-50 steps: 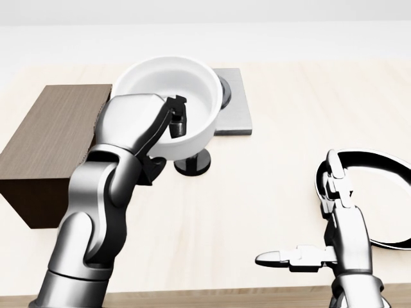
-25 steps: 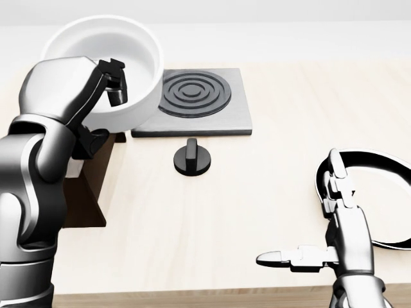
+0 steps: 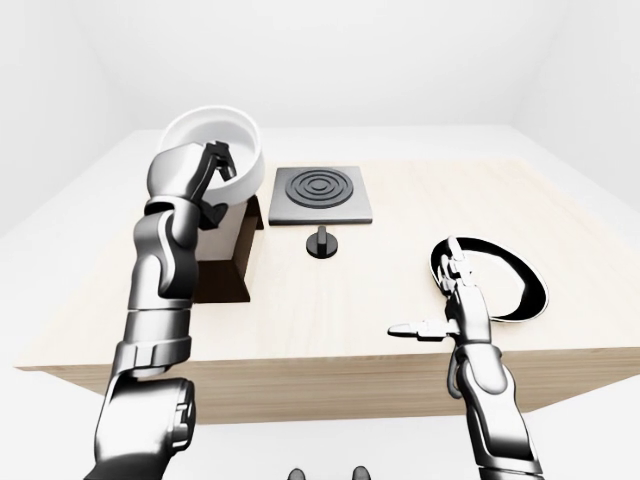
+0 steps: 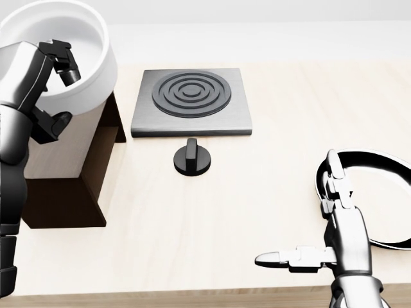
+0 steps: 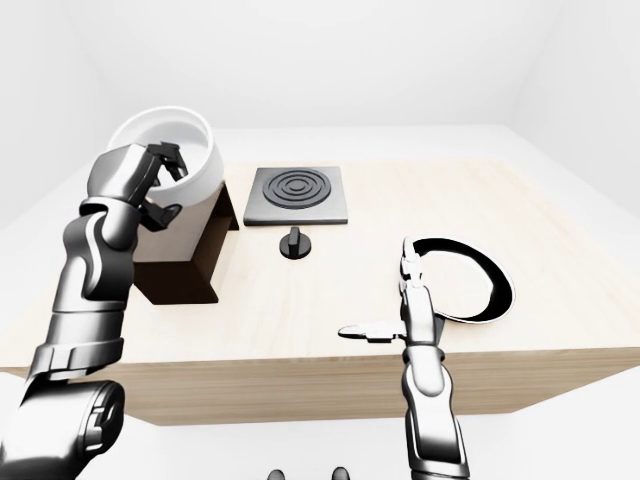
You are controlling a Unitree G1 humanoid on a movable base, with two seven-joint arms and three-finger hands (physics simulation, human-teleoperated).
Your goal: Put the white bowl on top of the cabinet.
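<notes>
Left-eye view: one white bowl (image 3: 215,150) is held up over the one dark cabinet (image 3: 228,258) at the table's (image 3: 400,270) left side, the left hand (image 3: 195,180) clamped on its rim — fingers hooked inside, and whether the bowl touches the cabinet top cannot be told.

Head view: one square burner plate (image 4: 191,102), one black knob (image 4: 192,158) just below it, one black-rimmed plate (image 4: 379,192) at right. The right hand (image 4: 327,237) hovers with fingers spread wide, holding nothing.

Right-eye view: two arms, the same single items.
</notes>
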